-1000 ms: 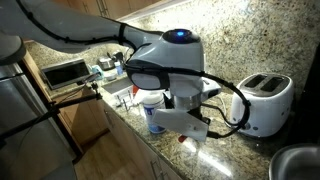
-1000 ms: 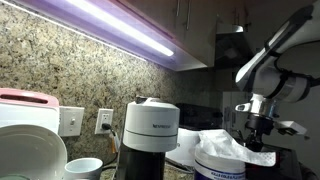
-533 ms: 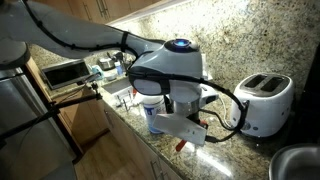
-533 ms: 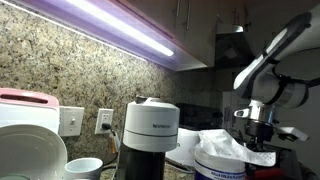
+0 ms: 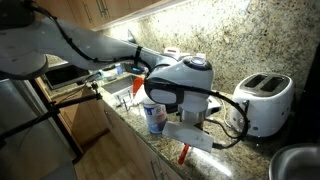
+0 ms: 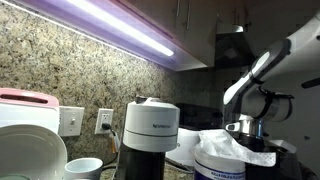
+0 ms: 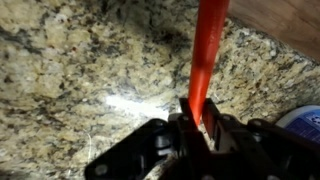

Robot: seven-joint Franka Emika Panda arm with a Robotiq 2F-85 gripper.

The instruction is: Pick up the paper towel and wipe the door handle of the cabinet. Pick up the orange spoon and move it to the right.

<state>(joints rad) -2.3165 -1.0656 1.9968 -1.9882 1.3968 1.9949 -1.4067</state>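
Observation:
My gripper is shut on the orange spoon; the slim orange handle runs from between the jaws up across the speckled granite counter. In an exterior view the gripper hangs low over the counter's front edge, left of the toaster, and the orange spoon pokes out below it. In an exterior view the gripper sits behind a white cylinder with a blue label. The paper towel and the cabinet door handle can be picked out in an exterior view.
A white toaster stands right of the gripper, and the white cylinder stands close to its left. Wooden cabinets sit under the counter. A coffee machine and a mug stand along the granite wall. A silver metal bowl lies at the near right.
The arm has moved lower over the counter with the spoon still in its jaws. The jaws have stayed shut throughout.

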